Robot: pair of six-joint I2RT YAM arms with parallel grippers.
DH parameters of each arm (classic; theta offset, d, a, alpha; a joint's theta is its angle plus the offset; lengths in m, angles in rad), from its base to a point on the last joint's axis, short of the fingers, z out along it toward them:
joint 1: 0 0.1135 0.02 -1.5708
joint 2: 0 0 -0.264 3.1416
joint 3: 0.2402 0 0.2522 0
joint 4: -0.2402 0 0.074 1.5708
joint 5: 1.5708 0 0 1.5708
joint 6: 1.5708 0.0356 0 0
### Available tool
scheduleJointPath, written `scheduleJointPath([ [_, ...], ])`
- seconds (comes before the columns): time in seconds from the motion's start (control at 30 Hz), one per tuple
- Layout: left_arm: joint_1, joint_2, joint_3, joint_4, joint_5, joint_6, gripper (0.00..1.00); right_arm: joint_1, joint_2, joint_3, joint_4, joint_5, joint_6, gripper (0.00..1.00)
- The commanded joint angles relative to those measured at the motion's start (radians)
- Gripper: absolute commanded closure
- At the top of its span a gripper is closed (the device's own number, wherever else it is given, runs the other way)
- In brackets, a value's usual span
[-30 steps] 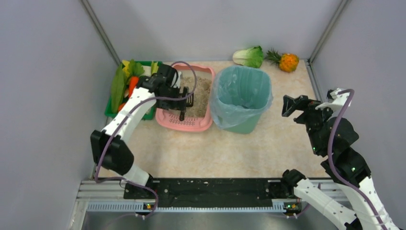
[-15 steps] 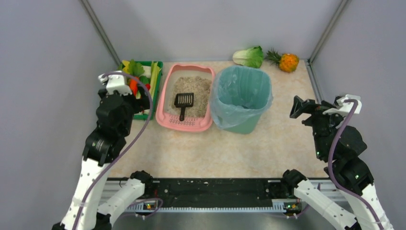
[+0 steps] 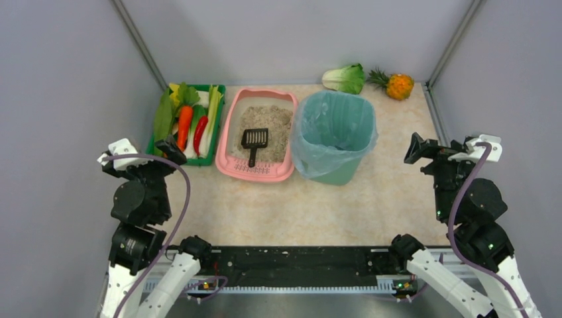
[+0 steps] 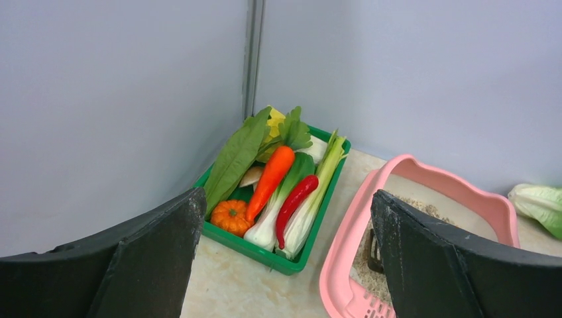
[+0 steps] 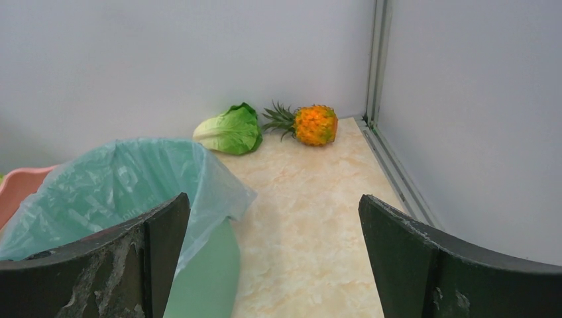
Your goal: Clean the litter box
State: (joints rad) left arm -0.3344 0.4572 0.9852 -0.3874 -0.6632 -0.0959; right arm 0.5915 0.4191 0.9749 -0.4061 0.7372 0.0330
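Observation:
The pink litter box (image 3: 225,142) stands at the back of the table with grey-beige litter and a slotted grille at its near end. A black scoop (image 3: 254,141) lies in the litter. The box also shows in the left wrist view (image 4: 348,232). My left gripper (image 3: 169,151) is open and empty, drawn back near the left wall, in front of the green crate. My right gripper (image 3: 417,149) is open and empty at the right, beside the teal bin.
A green crate (image 3: 211,156) of vegetables stands left of the litter box. A teal bag-lined bin (image 3: 333,136) stands right of it. A lettuce (image 3: 344,78) and a pineapple (image 3: 397,85) lie at the back right corner. Grey walls close in both sides.
My left arm has let go of the scoop in the litter box and pulled back to the near left. My right arm has drawn back slightly.

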Motion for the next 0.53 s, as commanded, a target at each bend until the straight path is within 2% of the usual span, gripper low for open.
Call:
scheduleJointPath([
  [0.0, 0.005, -0.04, -0.034, 0.11, -0.038, 0.008, 0.01, 0.003, -0.004, -0.007, 0.041, 0.032, -0.009, 0.01],
  [0.5, 0.005, -0.042, -0.057, 0.129, -0.015, 0.012, 0.01, 0.003, 0.01, -0.021, 0.083, 0.071, -0.026, 0.01],
])
